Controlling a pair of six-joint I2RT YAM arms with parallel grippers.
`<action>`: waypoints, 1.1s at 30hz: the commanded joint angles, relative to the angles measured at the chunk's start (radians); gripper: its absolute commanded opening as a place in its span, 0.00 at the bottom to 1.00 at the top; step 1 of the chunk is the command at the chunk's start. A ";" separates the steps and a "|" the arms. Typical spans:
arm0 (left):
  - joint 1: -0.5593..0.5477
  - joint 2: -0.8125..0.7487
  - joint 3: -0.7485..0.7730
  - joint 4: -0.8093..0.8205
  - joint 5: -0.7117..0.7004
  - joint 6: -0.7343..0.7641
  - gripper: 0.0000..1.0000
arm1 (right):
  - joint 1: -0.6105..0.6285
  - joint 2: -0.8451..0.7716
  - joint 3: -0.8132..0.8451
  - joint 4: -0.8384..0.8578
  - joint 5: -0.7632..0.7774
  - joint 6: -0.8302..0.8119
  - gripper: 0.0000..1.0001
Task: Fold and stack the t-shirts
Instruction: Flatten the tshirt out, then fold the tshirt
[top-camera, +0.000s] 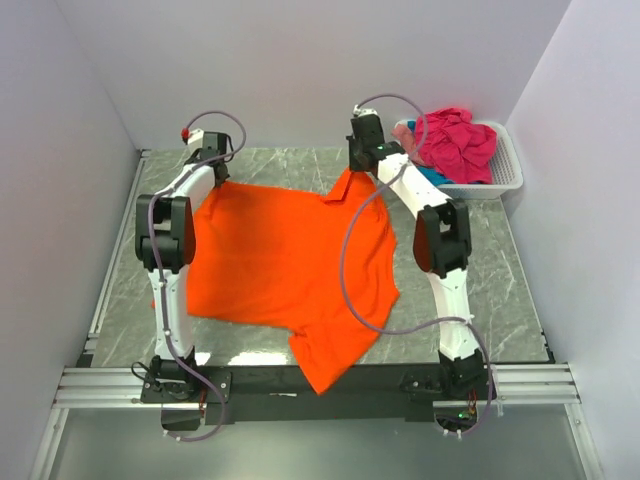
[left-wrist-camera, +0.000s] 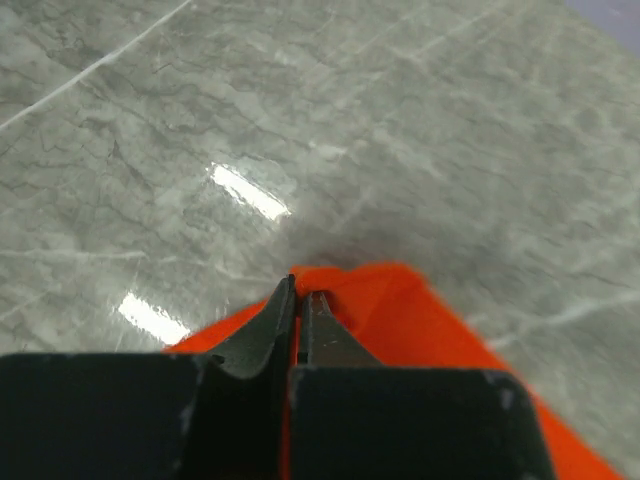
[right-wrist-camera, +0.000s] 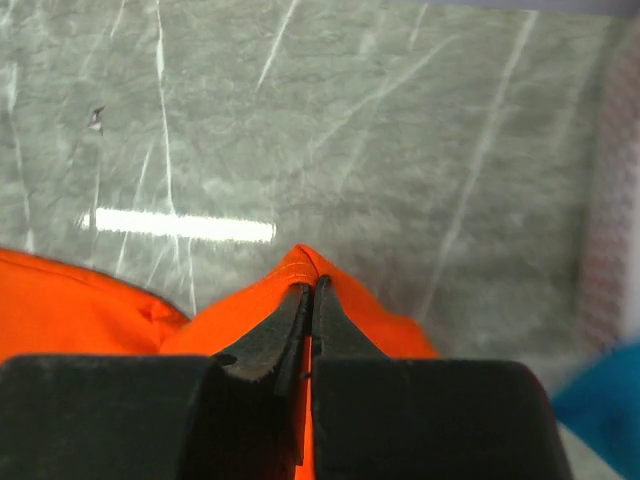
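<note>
A large bright orange t-shirt (top-camera: 285, 270) lies spread over the grey marble table, one part hanging past the near edge. My left gripper (top-camera: 218, 178) is shut on the shirt's far left corner, and the left wrist view shows the orange cloth (left-wrist-camera: 400, 310) pinched between the closed fingers (left-wrist-camera: 300, 300). My right gripper (top-camera: 358, 168) is shut on the shirt's far right corner, where the orange hem (right-wrist-camera: 300, 262) pokes out past its closed fingers (right-wrist-camera: 312, 292). Magenta (top-camera: 460, 140), teal (top-camera: 432, 176) and pale pink (top-camera: 404, 130) shirts lie crumpled in the basket.
A white slatted plastic basket (top-camera: 505, 165) stands at the table's far right corner, close to my right gripper. White walls enclose the table on the left, back and right. A metal rail (top-camera: 320, 385) runs along the near edge with the arm bases.
</note>
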 joint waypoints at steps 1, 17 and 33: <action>0.027 0.004 0.090 0.021 0.028 0.016 0.00 | -0.017 0.031 0.151 -0.002 -0.012 0.013 0.00; 0.084 -0.153 -0.133 0.080 0.122 -0.017 0.00 | -0.020 -0.188 -0.179 -0.011 -0.055 0.079 0.00; 0.084 -0.365 -0.390 0.044 0.160 0.186 0.00 | -0.007 -0.644 -0.700 -0.019 -0.153 0.180 0.00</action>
